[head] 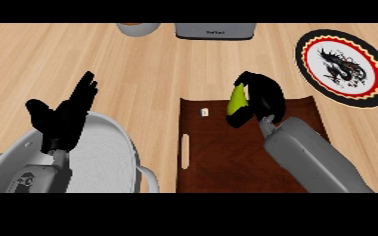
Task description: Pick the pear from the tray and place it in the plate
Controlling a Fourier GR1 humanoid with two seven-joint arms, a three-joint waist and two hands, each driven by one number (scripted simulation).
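Pear [238,101]: yellow-green, clasped in curled right hand [260,100] above far edge of brown tray [221,150]. Plate [341,66]: far right, apart. Left hand [65,115]: near left, fingers spread wide.

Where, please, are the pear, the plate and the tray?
pear [237,101], head view, its green side beside the right hand.
plate [341,67], head view, its patterned centre.
tray [225,152], head view, its bare brown floor.

right hand [260,97] curls its fingers round the pear [238,101] (forearm slanting up from lower right), left hand [66,114] rests open, fingers up.
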